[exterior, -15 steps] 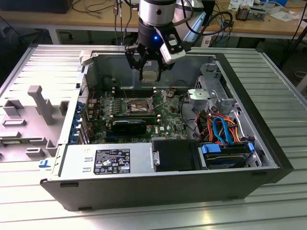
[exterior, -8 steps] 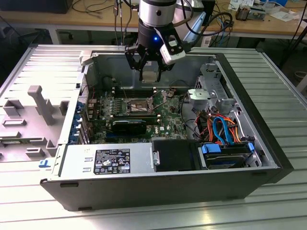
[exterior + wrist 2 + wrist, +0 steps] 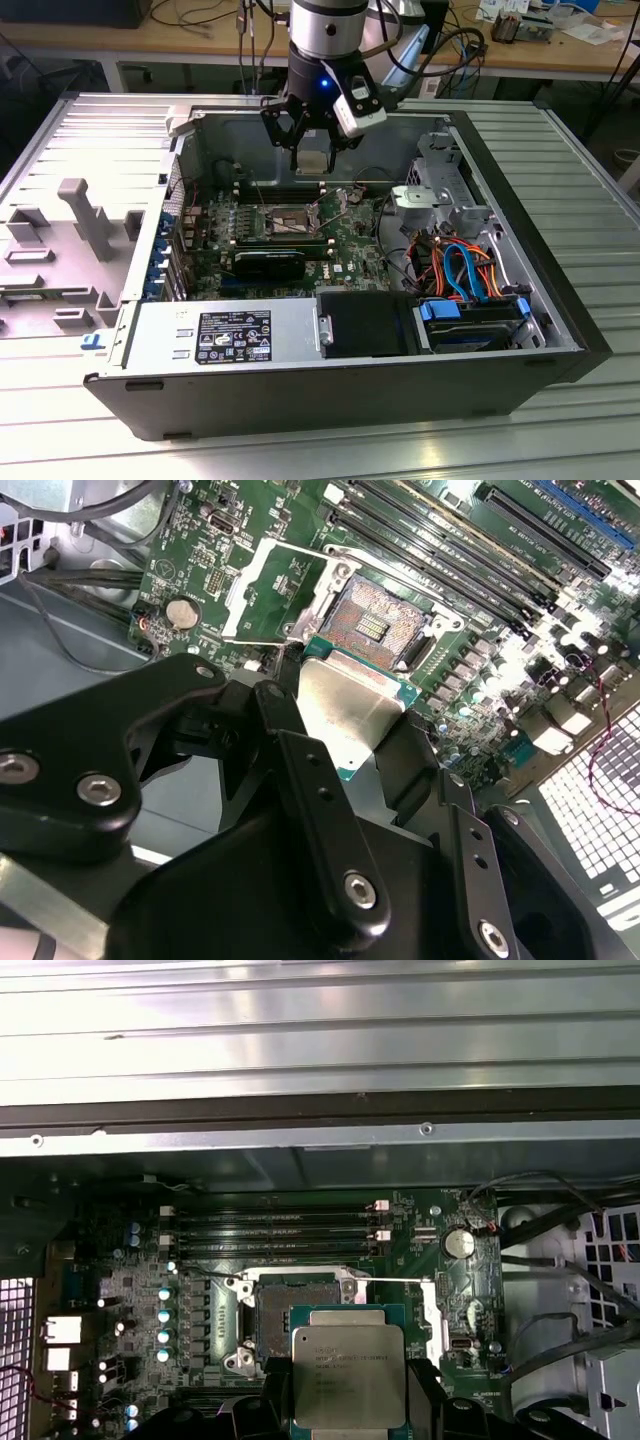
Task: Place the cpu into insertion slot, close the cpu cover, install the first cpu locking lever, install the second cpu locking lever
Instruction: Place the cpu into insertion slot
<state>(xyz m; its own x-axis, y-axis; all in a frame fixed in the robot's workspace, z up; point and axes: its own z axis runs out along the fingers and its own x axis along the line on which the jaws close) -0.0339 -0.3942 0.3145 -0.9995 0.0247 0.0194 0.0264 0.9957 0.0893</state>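
The cpu [image 3: 348, 1375], a small flat silvery square chip, hangs pinched by its edges in the black gripper [image 3: 312, 158], raised near the dark square insertion slot [image 3: 375, 630]. It looks light, stiff and likely fragile underneath, so edges suit.

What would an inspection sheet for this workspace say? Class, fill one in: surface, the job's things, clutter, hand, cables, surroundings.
Surface: ribbed metal table carrying an open computer case.
Job's things: cpu held above the green motherboard, not seated; insertion slot empty; cpu cover open beside the slot.
Clutter: grey moulded panel lying beside the case, on the exterior view's left.
Hand: hand shut on the cpu, close to the slot.
Cables: orange and blue cables bundled inside the case, towards the exterior view's right.
Surroundings: workbench with loose items behind the table.
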